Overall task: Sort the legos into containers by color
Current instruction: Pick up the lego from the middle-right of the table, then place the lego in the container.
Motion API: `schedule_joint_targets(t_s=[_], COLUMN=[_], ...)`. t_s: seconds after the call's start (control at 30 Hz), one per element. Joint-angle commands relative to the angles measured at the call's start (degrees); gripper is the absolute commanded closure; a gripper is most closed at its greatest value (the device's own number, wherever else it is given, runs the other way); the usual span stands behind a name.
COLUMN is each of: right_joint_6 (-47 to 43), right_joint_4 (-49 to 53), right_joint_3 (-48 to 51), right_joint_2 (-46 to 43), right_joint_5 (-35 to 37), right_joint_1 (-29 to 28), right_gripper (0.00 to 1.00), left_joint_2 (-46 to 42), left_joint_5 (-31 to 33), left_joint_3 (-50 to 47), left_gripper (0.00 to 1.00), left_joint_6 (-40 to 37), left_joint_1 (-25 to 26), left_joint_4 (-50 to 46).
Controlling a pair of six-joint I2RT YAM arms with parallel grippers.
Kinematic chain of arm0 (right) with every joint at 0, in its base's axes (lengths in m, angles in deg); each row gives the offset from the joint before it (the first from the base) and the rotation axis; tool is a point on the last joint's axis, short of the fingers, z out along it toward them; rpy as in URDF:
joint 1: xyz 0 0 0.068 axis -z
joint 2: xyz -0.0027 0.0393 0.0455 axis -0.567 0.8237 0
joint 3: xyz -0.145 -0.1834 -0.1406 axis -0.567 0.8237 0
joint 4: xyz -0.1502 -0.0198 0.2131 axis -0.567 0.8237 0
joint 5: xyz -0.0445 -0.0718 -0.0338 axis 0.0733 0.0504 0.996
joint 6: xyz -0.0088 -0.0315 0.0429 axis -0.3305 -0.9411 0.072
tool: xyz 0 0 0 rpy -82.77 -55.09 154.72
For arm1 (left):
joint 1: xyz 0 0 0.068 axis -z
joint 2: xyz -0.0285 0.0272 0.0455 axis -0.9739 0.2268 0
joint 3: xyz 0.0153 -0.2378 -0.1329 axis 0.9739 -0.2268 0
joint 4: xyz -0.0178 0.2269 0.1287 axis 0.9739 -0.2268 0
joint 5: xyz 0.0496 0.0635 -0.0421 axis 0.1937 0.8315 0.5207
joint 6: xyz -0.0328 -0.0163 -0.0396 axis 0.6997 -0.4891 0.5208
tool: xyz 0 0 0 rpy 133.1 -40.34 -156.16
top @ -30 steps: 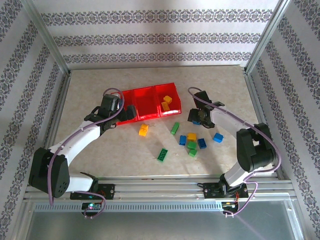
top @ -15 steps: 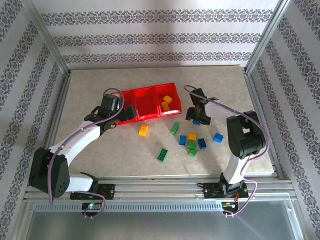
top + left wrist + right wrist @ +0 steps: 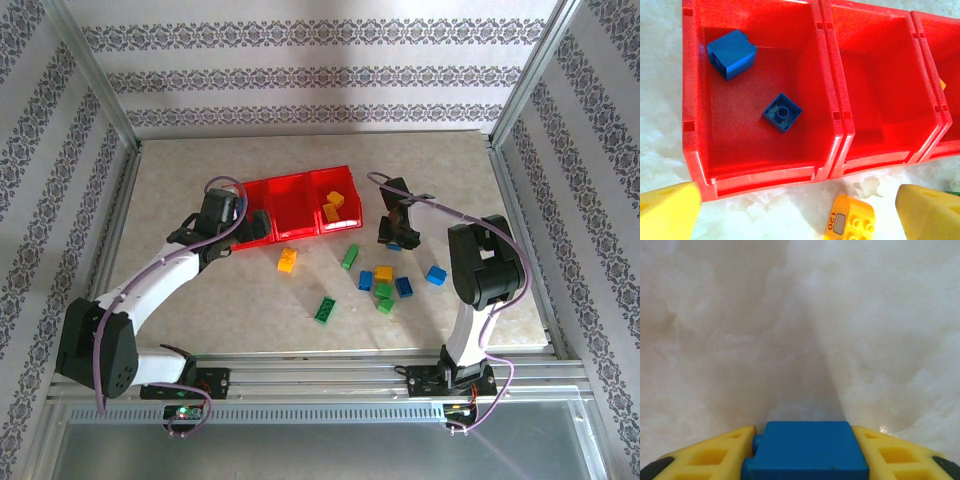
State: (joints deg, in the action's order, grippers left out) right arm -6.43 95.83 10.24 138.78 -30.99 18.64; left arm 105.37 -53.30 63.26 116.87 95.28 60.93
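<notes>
- Blue brick [image 3: 807,450], smooth-sided, is pinched between the right gripper's [image 3: 392,235] yellow fingers [image 3: 715,455], just right of the red tray [image 3: 837,125].
- Left gripper [image 3: 800,215] gapes wide, empty, at the tray's near wall.
- Marbled table [image 3: 200,300] stretches broadly leftward.

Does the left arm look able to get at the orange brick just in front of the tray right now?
Probably yes. The left hand is open, and the orange brick lies on the table between its fingers, just clear of the tray, with nothing over it.
</notes>
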Motion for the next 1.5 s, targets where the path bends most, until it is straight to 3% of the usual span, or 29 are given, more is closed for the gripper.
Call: schedule_joint_targets(t_s=[0.0, 0.2, 0.6, 0.97, 1.47], right_joint_6=[-0.13, -0.16, -1.56, -7.18, -13.81], right_joint_4=[-0.60, 0.48, -0.16, 0.84, 3.69], right_joint_3=[0.60, -0.03, -12.31, -35.35, -57.36], right_joint_2=[-2.35, -5.82, -7.50, 7.50, 27.23], right_joint_5=[-0.90, 0.16, 1.18, -1.62, -3.07], right_joint_1=[-0.60, -4.16, -19.28, -28.19, -32.08], right_gripper=[0.62, 0.68, 0.69, 0.69, 0.69], left_joint_2=[-1.75, -2.96, -8.92, -14.56, -20.19], left_joint_5=[2.06, 4.49, 15.54, 20.86, 20.54], left_joint_3=[-1.08, -1.71, -4.35, -8.67, -13.58], left_gripper=[0.00, 0.00, 0.00, 0.00, 0.00], left_joint_6=[-0.40, 0.04, 0.52, 3.91, 7.20], left_joint_1=[0.67, 0.61, 0.50, -1.46, -1.86], left_joint_4=[-2.09, -2.24, -3.66, -4.98, -1.33])
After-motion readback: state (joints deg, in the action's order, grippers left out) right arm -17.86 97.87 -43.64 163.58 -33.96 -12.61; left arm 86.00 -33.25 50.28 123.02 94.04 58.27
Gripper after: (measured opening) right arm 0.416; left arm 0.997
